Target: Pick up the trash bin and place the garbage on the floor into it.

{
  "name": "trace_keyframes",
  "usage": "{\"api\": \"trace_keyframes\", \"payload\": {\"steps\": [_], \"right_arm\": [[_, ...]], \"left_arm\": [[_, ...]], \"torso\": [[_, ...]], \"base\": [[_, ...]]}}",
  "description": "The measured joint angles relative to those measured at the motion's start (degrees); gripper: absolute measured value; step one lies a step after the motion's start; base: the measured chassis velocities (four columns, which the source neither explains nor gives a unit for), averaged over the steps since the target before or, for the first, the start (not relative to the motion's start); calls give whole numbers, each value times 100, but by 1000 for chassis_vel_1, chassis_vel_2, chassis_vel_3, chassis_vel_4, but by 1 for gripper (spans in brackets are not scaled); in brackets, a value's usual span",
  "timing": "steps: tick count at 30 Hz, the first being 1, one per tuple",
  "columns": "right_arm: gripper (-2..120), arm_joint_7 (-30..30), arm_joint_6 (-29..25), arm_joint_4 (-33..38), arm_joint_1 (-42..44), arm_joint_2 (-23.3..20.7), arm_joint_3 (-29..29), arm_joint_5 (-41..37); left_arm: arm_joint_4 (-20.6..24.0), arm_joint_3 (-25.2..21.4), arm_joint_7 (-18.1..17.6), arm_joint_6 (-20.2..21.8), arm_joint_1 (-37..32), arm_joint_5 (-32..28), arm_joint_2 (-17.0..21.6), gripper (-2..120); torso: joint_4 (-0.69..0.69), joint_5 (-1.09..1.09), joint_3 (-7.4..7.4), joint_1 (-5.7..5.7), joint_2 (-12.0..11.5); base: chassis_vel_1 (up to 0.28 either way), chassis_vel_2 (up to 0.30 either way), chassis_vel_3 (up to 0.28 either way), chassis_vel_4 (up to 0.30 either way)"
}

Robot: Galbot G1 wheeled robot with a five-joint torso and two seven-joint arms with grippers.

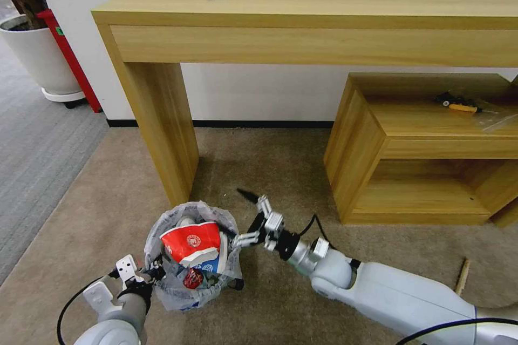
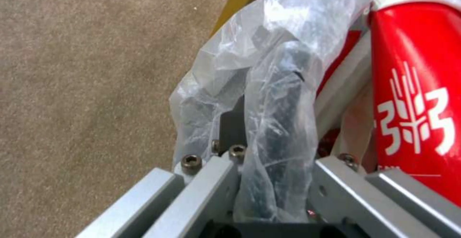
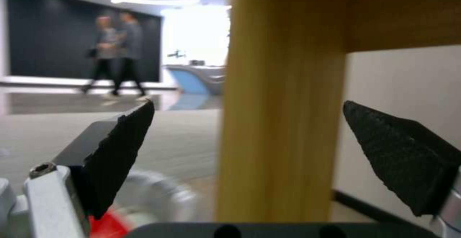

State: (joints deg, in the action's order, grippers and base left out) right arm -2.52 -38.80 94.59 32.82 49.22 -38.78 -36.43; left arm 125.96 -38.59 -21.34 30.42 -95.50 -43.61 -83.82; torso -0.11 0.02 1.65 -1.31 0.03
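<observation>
The trash bin (image 1: 190, 258), black with a crinkled whitish bag over its rim, is in front of me on the beige floor (image 1: 108, 210); whether it touches the carpet I cannot tell. It holds garbage: a red-white cup (image 1: 190, 241), a blue-white carton (image 1: 212, 265) and a crushed red can (image 1: 192, 277). My left gripper (image 1: 154, 274) is shut on the bagged rim (image 2: 273, 133), with the cup (image 2: 417, 97) just inside. My right gripper (image 1: 240, 216) is open beside the bin's right rim, its black pads (image 3: 120, 151) spread and holding nothing. A wooden stick (image 1: 462, 276) lies on the carpet at right.
The wooden table's leg (image 1: 162, 129) stands just behind the bin, and directly ahead of the right gripper as the table leg (image 3: 283, 122). A low wooden shelf unit (image 1: 377, 134) is at right. A white plant pot (image 1: 40, 59) and grey ribbed carpet (image 1: 38, 156) are at left.
</observation>
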Motion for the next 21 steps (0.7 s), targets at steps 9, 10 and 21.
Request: {"api": "trace_keyframes", "payload": {"steps": [9, 10, 21], "right_arm": [[100, -1067, 148, 14, 763, -333, 1286, 350], [100, -1247, 210, 17, 925, -369, 1462, 395], [100, -2210, 328, -228, 2201, -520, 2783, 720]], "left_arm": [[28, -73, -1, -2, 14, -28, 69, 0], [34, -79, -2, -4, 13, -31, 75, 0], [30, -74, 19, -34, -22, -25, 108, 0]], "torso": [[0, 0, 0, 0, 0], [0, 1, 0, 0, 0], [-1, 1, 0, 0, 0]], "base": [[0, 0, 0, 0], [0, 0, 0, 0], [0, 0, 0, 0]]}}
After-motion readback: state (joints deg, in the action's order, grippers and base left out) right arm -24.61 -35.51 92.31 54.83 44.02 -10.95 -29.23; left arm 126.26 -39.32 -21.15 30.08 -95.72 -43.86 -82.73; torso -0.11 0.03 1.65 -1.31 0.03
